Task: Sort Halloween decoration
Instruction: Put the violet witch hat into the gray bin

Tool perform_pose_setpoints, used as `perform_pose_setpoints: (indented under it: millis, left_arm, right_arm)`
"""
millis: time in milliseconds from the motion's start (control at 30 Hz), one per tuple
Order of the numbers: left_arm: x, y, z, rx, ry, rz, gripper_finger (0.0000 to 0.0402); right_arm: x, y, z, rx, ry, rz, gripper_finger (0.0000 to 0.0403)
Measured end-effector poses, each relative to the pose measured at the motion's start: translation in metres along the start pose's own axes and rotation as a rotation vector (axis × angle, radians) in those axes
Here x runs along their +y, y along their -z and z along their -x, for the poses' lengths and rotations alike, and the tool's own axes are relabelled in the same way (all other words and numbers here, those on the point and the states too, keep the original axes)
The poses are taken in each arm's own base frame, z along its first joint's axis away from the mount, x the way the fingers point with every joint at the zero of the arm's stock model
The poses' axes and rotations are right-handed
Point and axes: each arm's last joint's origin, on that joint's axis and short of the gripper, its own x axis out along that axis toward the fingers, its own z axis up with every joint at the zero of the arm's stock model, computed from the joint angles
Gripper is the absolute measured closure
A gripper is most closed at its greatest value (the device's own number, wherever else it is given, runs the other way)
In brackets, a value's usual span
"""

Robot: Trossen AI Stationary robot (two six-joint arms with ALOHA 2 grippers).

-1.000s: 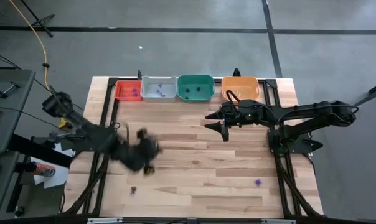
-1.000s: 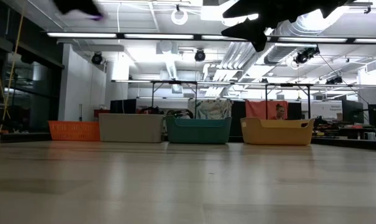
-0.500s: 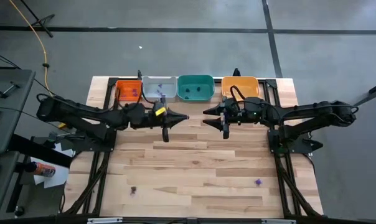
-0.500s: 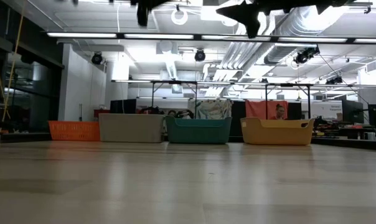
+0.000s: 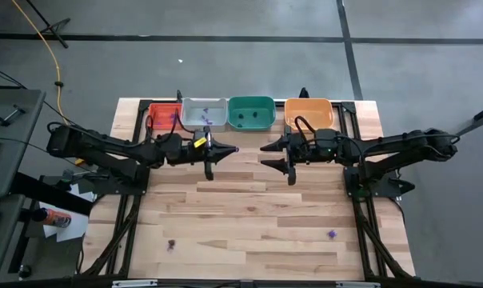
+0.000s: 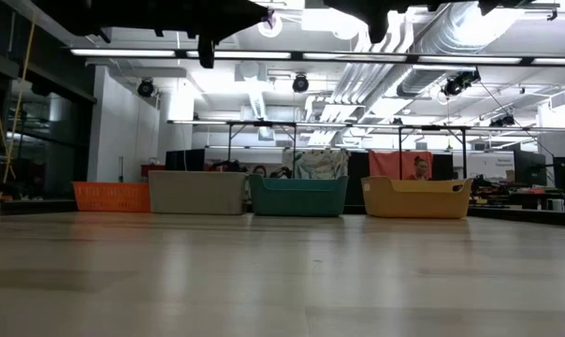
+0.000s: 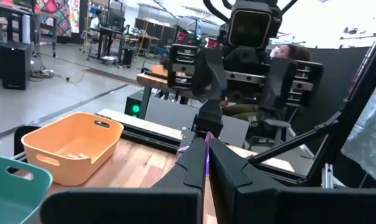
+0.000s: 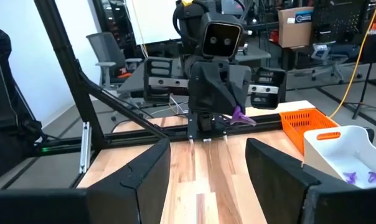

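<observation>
Overhead, both arms stretch level toward the table's middle, grippers facing each other just in front of the tray row at the far edge. Left gripper (image 5: 233,149) sits near the grey tray (image 5: 204,114) and green tray (image 5: 251,113), fingers pinched together on a purple trinket (image 5: 235,149). In the left wrist view that trinket (image 7: 207,152) shows as a thin purple sliver clamped between the two dark fingers (image 7: 191,163). From the right wrist view the same piece (image 8: 240,116) juts out sideways from the left gripper (image 8: 228,118) tip, held clear above the wooden table (image 5: 257,208).

Right gripper (image 5: 264,154) hovers in front of the orange tray (image 5: 309,113), fingers (image 8: 144,171) half open, nothing between them. It stands well apart from the left gripper, with bare table between them.

Trays, left to right in the overhead view: red tray (image 5: 165,117), grey, green, orange. Purple pieces lie in the red tray and the grey tray; dark pieces in the green one. Orange tray (image 7: 73,146) holds a few pale bits, hard to make out.

Loose on the table near the front edge: one dark trinket (image 5: 171,245) toward the left, one loose purple trinket (image 5: 332,234) toward the right, well apart from each other and from both grippers.

Low view: the arms are dark shapes along the top edge, four trays lined up beyond.
</observation>
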Motion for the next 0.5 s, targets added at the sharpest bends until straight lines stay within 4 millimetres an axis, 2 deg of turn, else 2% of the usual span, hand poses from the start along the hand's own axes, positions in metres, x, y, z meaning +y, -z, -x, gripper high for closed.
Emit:
perform_pose_setpoints:
  millis: [367, 500]
  left_arm:
    - [0.002, 0.0, 0.0, 0.001, -0.005, -0.001, 0.0401]
    - [0.013, -0.003, -0.001, -0.007, -0.046, -0.004, 0.0401]
  right_arm:
    - [0.0, 0.0, 0.0, 0.0, 0.001, -0.011, 0.0199]
    - [0.0, 0.0, 0.0, 0.0, 0.001, -0.035, 0.0199]
